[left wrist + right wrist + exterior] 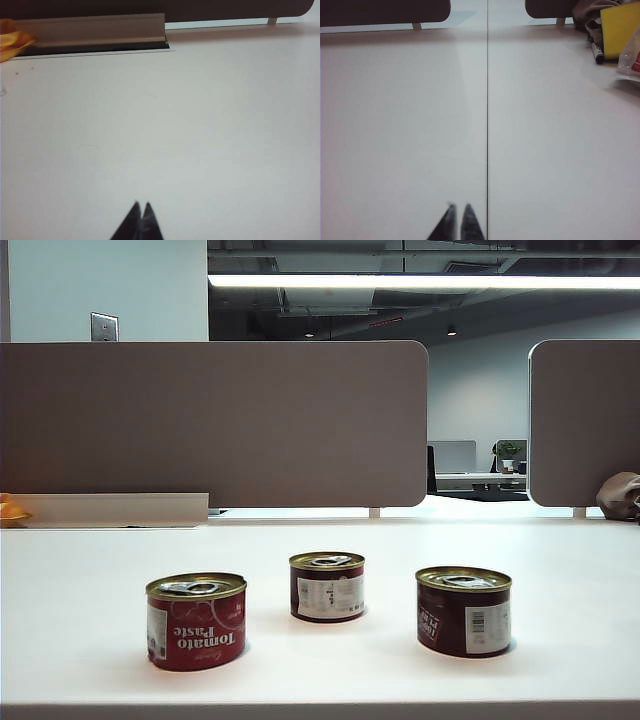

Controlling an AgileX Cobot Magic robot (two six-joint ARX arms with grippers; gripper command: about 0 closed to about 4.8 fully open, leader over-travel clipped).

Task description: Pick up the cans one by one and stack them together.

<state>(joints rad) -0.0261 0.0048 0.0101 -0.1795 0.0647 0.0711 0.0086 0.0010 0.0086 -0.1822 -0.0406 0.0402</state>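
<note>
Three rigid, likely hefty cans (pixel 327 587) wait apart; grip their sides. Left hand (pixel 141 206) and right hand (pixel 458 206) hover closed, empty.

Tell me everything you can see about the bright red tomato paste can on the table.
The red can is a short, squat tin that looks like metal, with a gold rim and a pull-tab lid, still sealed. Its label reads "Tomato Paste" upside down in white, with a white panel at its left edge. It stands alone on the white table, leftmost and nearest the camera of three cans. Nothing touches it; it shows in neither wrist view.
</note>
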